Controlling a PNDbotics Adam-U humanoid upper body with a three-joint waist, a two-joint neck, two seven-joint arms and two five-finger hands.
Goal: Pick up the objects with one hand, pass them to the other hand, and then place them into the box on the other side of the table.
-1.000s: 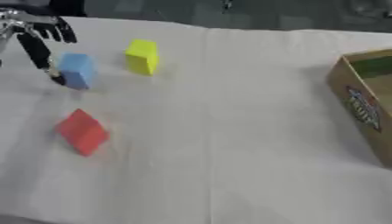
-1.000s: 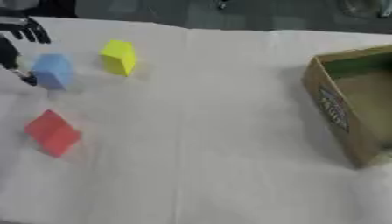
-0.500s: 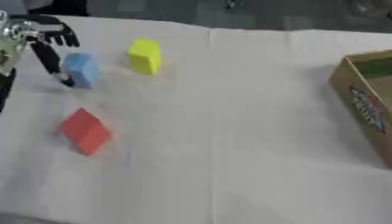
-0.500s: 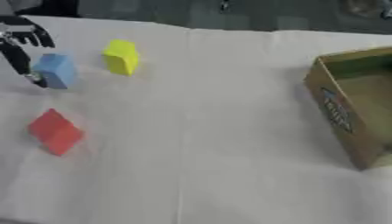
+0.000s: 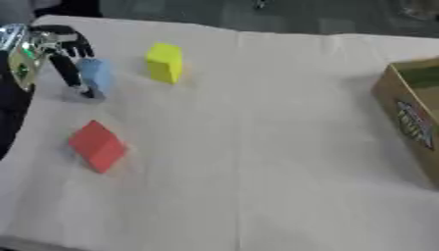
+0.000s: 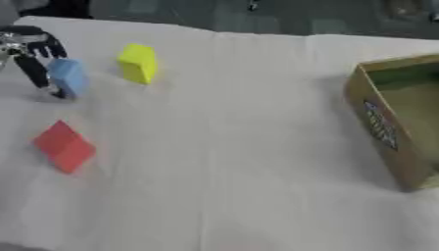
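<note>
A light blue block [image 5: 93,73] stands on the white tablecloth at the far left. My left hand [image 5: 53,43] is at it from the left. Its thumb [image 5: 68,73] runs down the block's left side to the cloth, and its curled fingers [image 5: 79,47] sit over the block's top far edge. To the right of the blue block stands a yellow block [image 5: 164,62], and a red block [image 5: 97,145] lies nearer, turned at an angle. The open cardboard box [image 6: 377,125] stands at the right edge, and what shows of its inside is bare. My right hand is out of sight.
The white cloth [image 5: 257,162] covers the table from the blocks across to the box. The table's far edge runs along the top, with dark floor beyond it. My left forearm [image 5: 13,98] comes along the left edge.
The whole picture has shifted slightly right, so the camera has moved. The left hand stays at the blue block, and none of the blocks has moved on the cloth.
</note>
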